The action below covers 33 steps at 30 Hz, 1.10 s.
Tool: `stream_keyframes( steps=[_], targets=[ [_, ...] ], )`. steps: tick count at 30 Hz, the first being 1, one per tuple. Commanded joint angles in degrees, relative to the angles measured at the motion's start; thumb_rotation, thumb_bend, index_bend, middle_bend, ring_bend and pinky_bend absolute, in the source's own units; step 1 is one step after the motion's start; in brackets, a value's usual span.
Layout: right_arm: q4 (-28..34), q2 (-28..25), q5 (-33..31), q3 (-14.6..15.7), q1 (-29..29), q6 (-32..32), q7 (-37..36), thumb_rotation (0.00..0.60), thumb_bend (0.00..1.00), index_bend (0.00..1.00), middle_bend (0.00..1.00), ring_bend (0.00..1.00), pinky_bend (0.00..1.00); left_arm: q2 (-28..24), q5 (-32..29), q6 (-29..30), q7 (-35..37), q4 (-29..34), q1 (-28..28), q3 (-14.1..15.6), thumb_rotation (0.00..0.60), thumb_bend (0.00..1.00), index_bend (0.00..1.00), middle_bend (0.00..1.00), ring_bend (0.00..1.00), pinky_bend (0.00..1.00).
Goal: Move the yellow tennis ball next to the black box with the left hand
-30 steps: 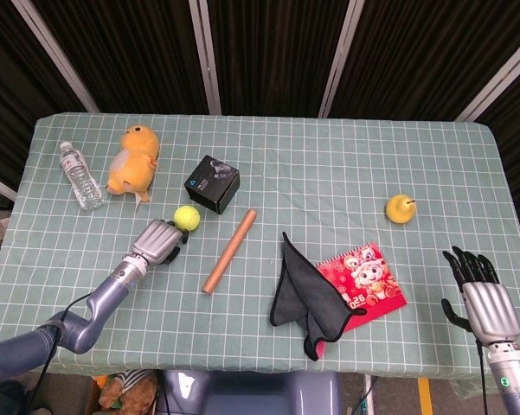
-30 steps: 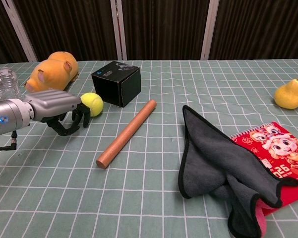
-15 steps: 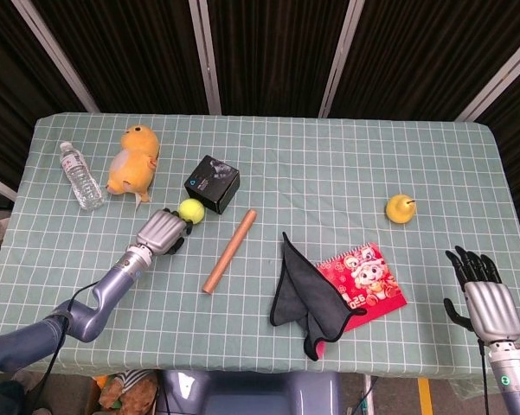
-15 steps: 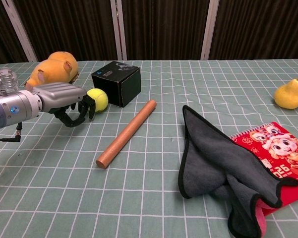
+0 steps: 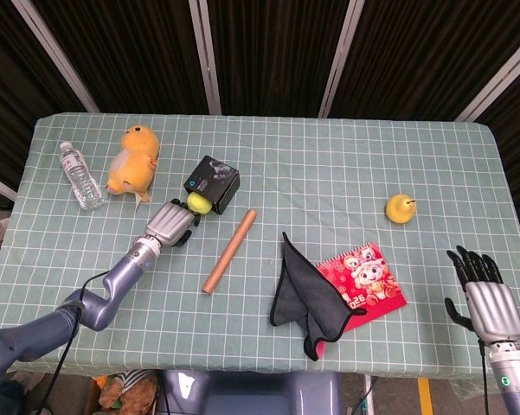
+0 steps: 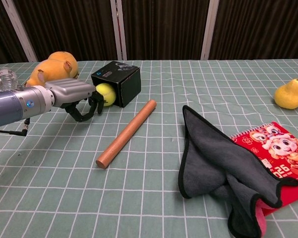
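Head view: we see the yellow tennis ball right against the near face of the black box, touching it or nearly so. Our left hand sits just behind the ball on the table, fingers curled toward it and reaching its near side; we cannot tell from here whether they actually clamp the ball or only press against it. Our right hand is at the lower right, above the table near its edge, fingers spread, holding nothing. Also on the table: plush duck, water bottle, wooden stick, dark cloth lying partly over a red notebook, pear.

Chest view: ball rests on the table, touching the front of the box. Left hand is low, palm down, dark fingertips hooked at the ball's left side. Grip versus mere contact is still unclear to us. Stick lies diagonally just right of the hand, apart from it. Right hand is out of this view.
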<state>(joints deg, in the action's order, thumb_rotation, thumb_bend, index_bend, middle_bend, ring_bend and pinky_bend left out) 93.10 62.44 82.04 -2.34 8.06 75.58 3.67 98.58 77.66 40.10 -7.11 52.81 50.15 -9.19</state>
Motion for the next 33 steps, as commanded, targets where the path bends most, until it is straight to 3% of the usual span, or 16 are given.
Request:
stream_keyframes(
  steps=[1,13,22,28,33],
  targets=[
    [-0.2,0.1,-0.2,-0.1,0.1,-0.2,-0.1,0.600,0.43,0.00,0.00,0.00,0.00,0.9,0.2,-0.1,0.3,-1.3,0.7,0.0,0.600,0.48,0.36,0.35,0.16,0.21],
    [-0.5,-0.3,-0.1,0.0,0.4,-0.9,-1.0,0.600,0.43,0.00,0.00,0.00,0.00,2.5,1.0,1.1,0.9,-3.3,2.1,0.2,0.600,0.49,0.29,0.19,0.01,0.14],
    [-0.3,-0.3,0.0,0.2,0.5,-1.0,-0.7,0.600,0.43,0.00,0.00,0.00,0.00,2.4,1.4,3.6,0.6,-2.9,1.6,0.6,0.600,0.49,0.25,0.10,0.00,0.14],
    [-0.1,-0.3,0.0,0.3,0.6,-1.2,-0.5,0.600,0.43,0.00,0.00,0.00,0.00,1.2,2.0,6.0,0.0,-0.9,0.6,1.2,0.600,0.48,0.22,0.10,0.00,0.14],
    [-0.1,-0.3,0.2,0.3,0.6,-1.0,-0.3,0.600,0.43,0.00,0.00,0.00,0.00,-3.2,2.7,7.7,-0.1,6.5,-1.9,3.2,0.600,0.39,0.22,0.17,0.03,0.14]
  ],
)
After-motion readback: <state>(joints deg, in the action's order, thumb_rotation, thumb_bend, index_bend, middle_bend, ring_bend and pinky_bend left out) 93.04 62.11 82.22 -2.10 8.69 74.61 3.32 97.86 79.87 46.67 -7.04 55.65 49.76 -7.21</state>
